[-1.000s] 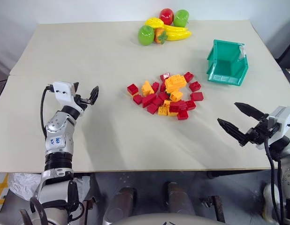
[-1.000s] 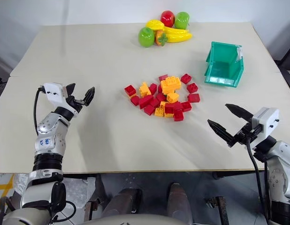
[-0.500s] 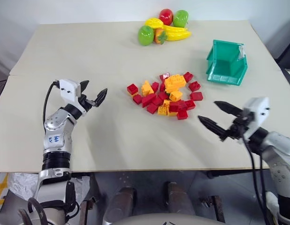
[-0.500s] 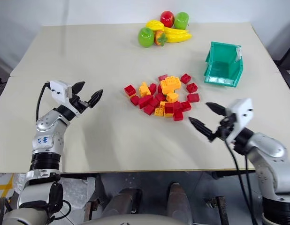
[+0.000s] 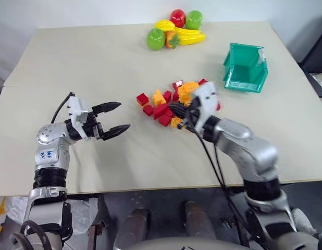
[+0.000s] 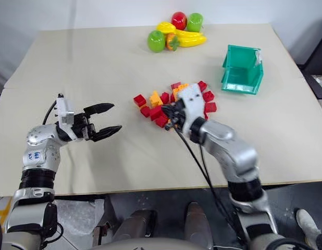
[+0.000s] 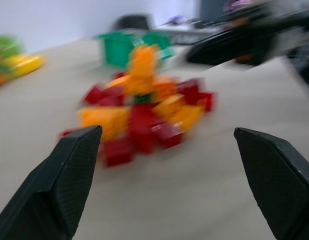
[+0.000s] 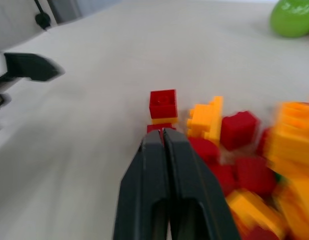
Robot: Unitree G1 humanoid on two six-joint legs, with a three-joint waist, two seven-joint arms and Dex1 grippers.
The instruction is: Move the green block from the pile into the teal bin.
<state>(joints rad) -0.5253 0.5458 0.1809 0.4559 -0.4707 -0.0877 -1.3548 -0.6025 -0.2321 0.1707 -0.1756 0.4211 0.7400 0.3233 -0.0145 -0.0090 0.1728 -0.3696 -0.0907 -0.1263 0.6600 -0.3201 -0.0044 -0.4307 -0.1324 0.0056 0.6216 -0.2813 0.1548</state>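
The pile [image 5: 174, 101] of red and orange-yellow bricks lies mid-table. A small dark-green patch, the green block [image 7: 143, 98], shows low in the pile's middle under an orange stack, blurred. My right gripper [image 8: 164, 134] is shut with nothing between its fingers and hangs over the near-left side of the pile [image 8: 234, 150]; the head views show it there too [image 5: 177, 112]. My left gripper [image 5: 123, 115] is open and empty, level, pointing at the pile from the left, a hand's width away. The teal bin [image 5: 244, 67] stands at the back right.
Toy fruits [image 5: 174, 31], green, yellow and red, lie grouped at the far edge. A red brick [image 8: 163, 105] sits on an orange one at the pile's left end. Bare table lies between the pile and the bin. My right arm [image 5: 244, 148] crosses the table's near right.
My right arm swung left across the table to the pile and its gripper went from open to shut. My left gripper turned rightward to face the pile and moved closer to it.
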